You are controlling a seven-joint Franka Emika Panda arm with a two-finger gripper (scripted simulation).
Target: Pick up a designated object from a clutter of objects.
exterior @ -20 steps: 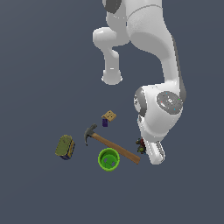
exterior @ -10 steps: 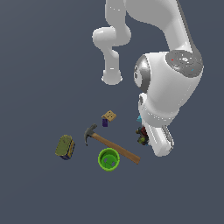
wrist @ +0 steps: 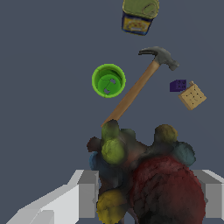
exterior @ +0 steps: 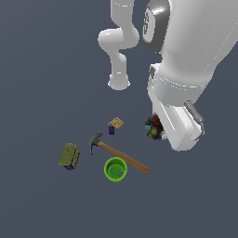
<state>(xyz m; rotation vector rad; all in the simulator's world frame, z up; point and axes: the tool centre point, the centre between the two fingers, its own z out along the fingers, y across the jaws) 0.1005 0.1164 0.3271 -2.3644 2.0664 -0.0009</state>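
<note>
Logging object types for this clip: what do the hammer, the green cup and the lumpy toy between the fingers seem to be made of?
Hammer: tan handle that looks like wood, dull dark-grey head that looks like metal. Green cup: uniform bright green, probably plastic. Lumpy toy: mottled, rough matte surface in dark red with olive and teal knobs; material unclear from this render, perhaps painted plastic.

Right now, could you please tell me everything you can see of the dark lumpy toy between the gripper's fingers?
The dark lumpy toy is an irregular cluster of rounded knobs: a large dark red, rough-looking bulge, blackish patches, olive-green and yellow lumps, and small teal bits. It sits between the two pale fingers of the gripper, one on each side; whether they press it is unclear. In the exterior view it shows only partly, beside the arm's white hand, apart from the hammer and other items.
</note>
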